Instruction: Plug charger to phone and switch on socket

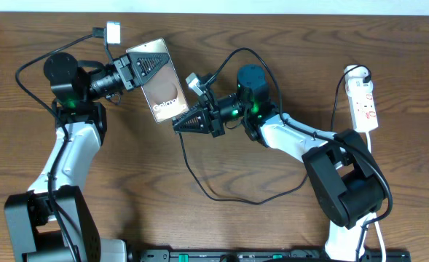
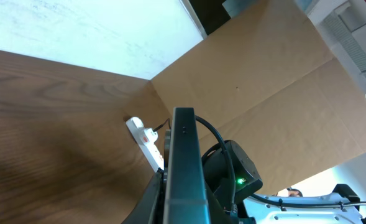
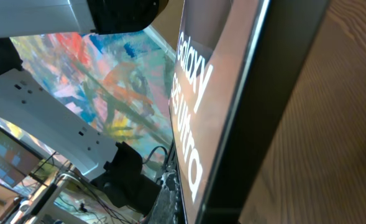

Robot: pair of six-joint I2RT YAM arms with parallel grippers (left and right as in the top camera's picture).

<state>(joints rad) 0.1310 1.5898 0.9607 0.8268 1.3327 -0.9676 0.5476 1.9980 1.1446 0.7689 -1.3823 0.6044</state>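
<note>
My left gripper (image 1: 143, 69) is shut on the phone (image 1: 159, 87) and holds it above the table, its rose-gold "Galaxy" face up. In the left wrist view the phone (image 2: 184, 168) shows edge-on between the fingers (image 2: 183, 208). My right gripper (image 1: 179, 124) is at the phone's near end, closed where the charger's black cable (image 1: 214, 195) ends. The connector tip is hidden. The middle of the right wrist view is filled by the phone (image 3: 232, 93). The socket (image 1: 364, 102) lies at the far right, also seen in the left wrist view (image 2: 146, 140).
The charger cable loops over the wooden table (image 1: 258, 225) in front of the right arm and runs toward the socket. The socket's white cord (image 1: 371, 145) runs toward the front edge. A cardboard wall (image 2: 263, 81) stands at the right side of the table.
</note>
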